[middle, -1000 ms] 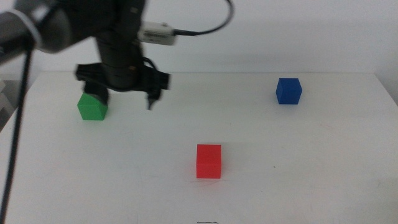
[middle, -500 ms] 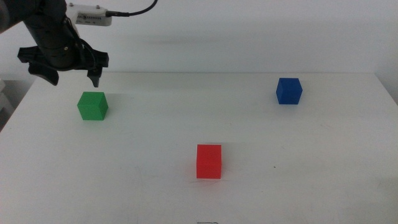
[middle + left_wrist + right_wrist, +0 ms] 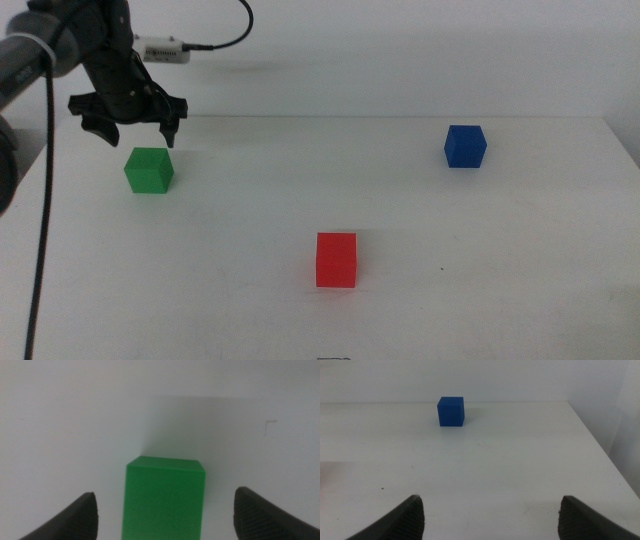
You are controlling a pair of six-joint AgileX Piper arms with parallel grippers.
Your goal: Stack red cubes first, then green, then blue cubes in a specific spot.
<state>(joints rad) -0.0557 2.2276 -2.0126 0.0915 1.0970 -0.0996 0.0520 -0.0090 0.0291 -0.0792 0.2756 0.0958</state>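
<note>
L claw (image 3: 134,128): jaws spread wide, nothing held, hovering just above & slightly behind the green cube; seen in its wrist cam at (image 3: 162,510).
Green cube (image 3: 149,169): sits flat on the white surface (image 3: 420,300), directly below the L claw, between the jaw lines, not touched; one face square to the wrist cam (image 3: 165,497). No long axis, all sides equal.
Red cube (image 3: 336,259): upright on surface, well apart from L claw, toward the near middle; faces roughly square to cam.
Blue cube (image 3: 465,145): far right, well apart from L claw; turned a bit, corner edge forward. Ahead of R claw (image 3: 490,515), at (image 3: 451,411).
R claw: jaws wide, empty, high over surface, well short of blue cube.
</note>
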